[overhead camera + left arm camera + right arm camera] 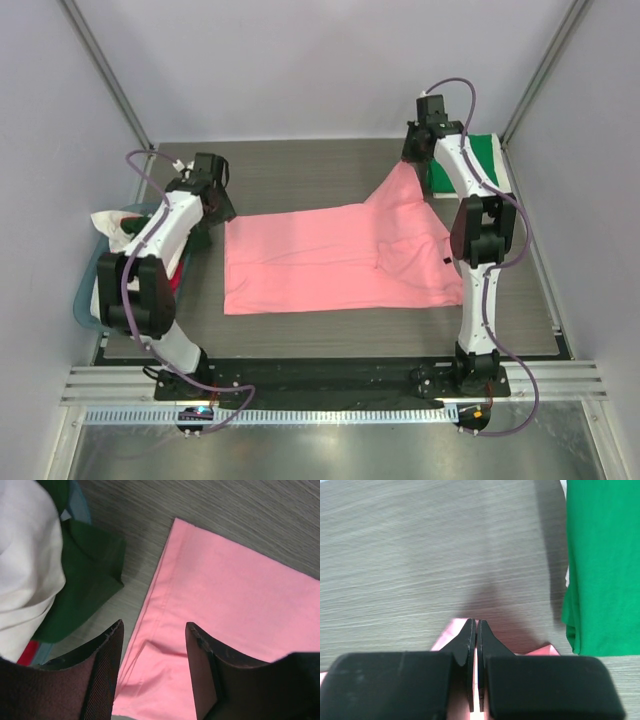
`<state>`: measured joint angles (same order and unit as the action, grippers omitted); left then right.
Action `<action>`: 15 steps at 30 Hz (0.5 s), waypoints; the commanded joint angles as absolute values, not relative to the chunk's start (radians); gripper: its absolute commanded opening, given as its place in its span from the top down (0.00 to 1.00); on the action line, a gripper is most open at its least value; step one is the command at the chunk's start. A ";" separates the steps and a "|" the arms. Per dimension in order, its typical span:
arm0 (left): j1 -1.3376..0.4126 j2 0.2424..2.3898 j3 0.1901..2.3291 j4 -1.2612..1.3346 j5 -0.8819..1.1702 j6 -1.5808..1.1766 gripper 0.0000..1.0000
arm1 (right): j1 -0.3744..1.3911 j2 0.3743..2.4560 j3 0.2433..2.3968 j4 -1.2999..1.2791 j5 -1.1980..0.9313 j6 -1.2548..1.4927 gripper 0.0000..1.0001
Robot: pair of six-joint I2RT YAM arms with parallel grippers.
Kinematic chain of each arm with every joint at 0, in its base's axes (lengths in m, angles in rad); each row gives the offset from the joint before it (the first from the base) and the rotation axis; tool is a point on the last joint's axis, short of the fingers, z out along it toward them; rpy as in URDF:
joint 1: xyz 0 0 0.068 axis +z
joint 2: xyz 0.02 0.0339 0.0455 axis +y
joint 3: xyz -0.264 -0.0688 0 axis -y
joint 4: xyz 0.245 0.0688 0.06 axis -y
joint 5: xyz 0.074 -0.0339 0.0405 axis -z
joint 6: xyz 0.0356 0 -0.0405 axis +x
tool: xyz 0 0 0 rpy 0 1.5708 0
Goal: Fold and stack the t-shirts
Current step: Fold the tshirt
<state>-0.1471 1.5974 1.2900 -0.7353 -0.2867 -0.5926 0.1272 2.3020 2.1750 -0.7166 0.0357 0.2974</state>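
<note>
A salmon-pink t-shirt [320, 262] lies spread on the grey table, its small dark label near the right edge. My right gripper [412, 163] is shut on the shirt's far right corner and lifts it into a peak; pink cloth [445, 636] shows beside the closed fingers. A folded bright green t-shirt [470, 160] lies at the far right, also in the right wrist view [600, 565]. My left gripper [222, 212] is open, hovering just above the pink shirt's left hem [150, 650]. White [25, 565] and dark green [85, 575] shirts lie beside it.
A teal plastic tub [88, 285] at the left table edge holds white and red cloth. The enclosure's grey walls stand behind and to both sides. A metal rail runs along the near edge by the arm bases.
</note>
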 commanded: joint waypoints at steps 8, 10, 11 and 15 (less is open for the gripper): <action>-0.114 1.929 1.503 -0.709 -0.251 -0.581 0.49 | 0.117 2.230 2.158 -0.681 0.014 0.305 0.99; -0.106 1.968 1.537 -0.716 -0.259 -0.581 0.49 | 0.107 2.229 2.155 -0.680 -0.032 0.311 0.99; -0.101 1.985 1.570 -0.719 -0.264 -0.581 0.49 | 0.106 2.227 2.155 -0.680 -0.034 0.314 0.99; -0.080 2.052 1.620 -0.710 -0.255 -0.580 0.51 | 0.100 2.226 2.151 -0.681 -0.044 0.321 0.99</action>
